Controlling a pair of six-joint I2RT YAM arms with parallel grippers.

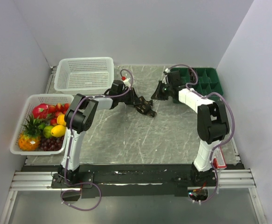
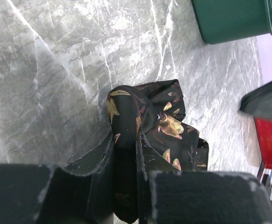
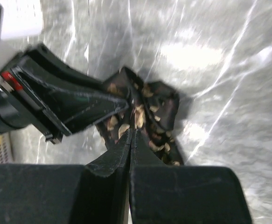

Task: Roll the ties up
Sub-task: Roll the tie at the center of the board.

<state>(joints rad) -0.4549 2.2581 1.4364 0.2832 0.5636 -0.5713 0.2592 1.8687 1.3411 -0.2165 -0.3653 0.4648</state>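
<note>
Since the tie (image 2: 159, 116) is gathered into a crumpled lump rather than laid out flat, no clear long axis can be read from it, and the coming move is judged to turn on that. On the grey, white-veined worktop (image 1: 140, 140) the lump is found toward the far middle. It lies between the white perforated basket (image 1: 84, 74) on the left and the green compartment tray (image 1: 205, 81) on the right, touching neither.

It is approached from both sides: the left arm (image 1: 101, 102) is stretched in from the left, the right arm (image 1: 191, 98) from the right. The left jaws are seen closed on a fold of the fabric, which is bunched up just ahead of the fingertips and rests on the worktop beyond them. The left arm is therefore the one in possession. The right jaws are pressed fully together with no gap, their tips aimed at the lump from the opposite side — whether any cloth is pinched there cannot be told.

The fabric is shown as thin, soft and slightly glossy, dark black-brown with small tan-gold leaf-like motifs. It is creased into loose folds that would be expected to slip and unfold easily. A free end would probably have to be drawn out and straightened before any rolling could be started — a job for which the right jaws are judged well placed.
</note>
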